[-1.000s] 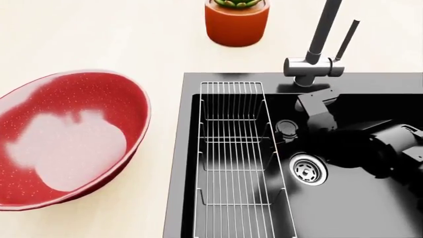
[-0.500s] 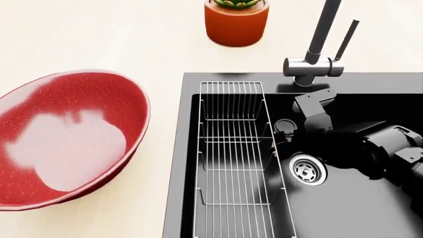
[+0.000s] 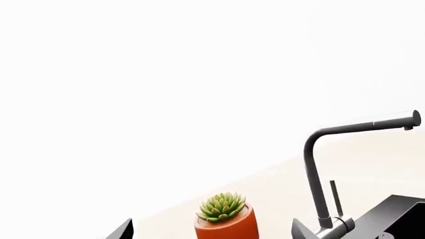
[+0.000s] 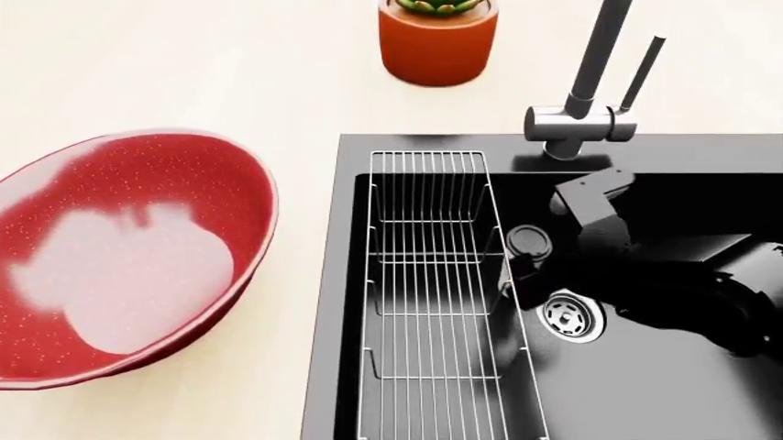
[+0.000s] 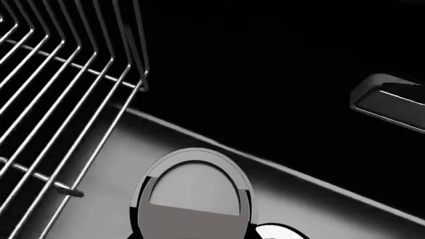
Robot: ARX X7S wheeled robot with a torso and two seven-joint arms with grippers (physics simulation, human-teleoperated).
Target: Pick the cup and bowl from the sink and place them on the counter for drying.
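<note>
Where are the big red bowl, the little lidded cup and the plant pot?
Large speckled red bowl [image 4: 123, 266], head view, glossy inside.
Small cup with dark round lid [image 4: 529, 240], head view, lid top.
Orange succulent pot [image 4: 438, 46], head view, front wall.

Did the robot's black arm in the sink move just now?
Yes. The right arm shifted a little toward the front of the sink and away from the wire rack, judged against the steel drain.

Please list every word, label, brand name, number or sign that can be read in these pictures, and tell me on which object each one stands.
None: no view shows readable text. The bowl, cup, plant pot, faucet and sink all look unmarked.
</note>
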